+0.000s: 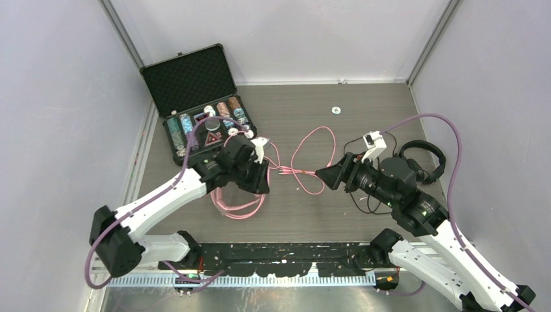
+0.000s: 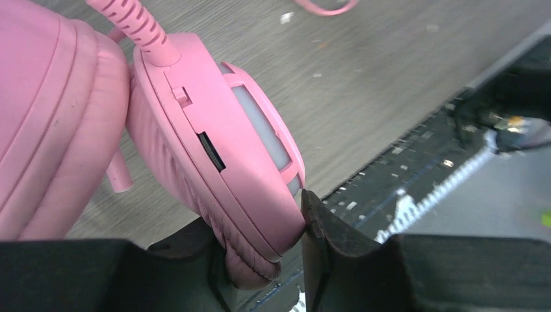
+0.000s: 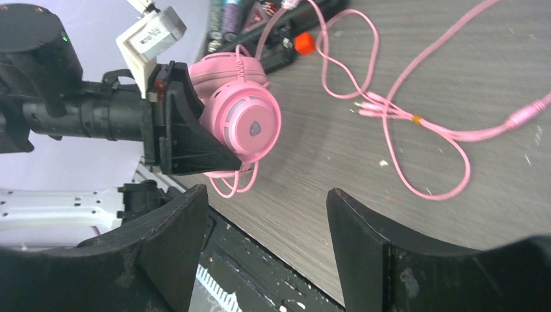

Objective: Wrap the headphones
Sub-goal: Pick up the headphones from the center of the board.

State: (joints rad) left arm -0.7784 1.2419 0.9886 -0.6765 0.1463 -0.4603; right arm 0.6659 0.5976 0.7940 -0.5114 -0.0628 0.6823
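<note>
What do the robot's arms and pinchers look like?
The left arm and right arm have smooth white shells and chunky black joints. A purple cable loops along each. The left gripper and right gripper are black, each with two wedge-shaped fingers, and a small white camera box on the wrist.

case (image 1: 195, 104): far-left corner of desk (image 1: 377, 117) | larger headset (image 3: 243, 120): between left arm's jaws, just before the case | its cable (image 3: 416, 119): sprawled mid-desk between the arms | smaller headset (image 1: 423, 143): right side, behind right arm
</note>
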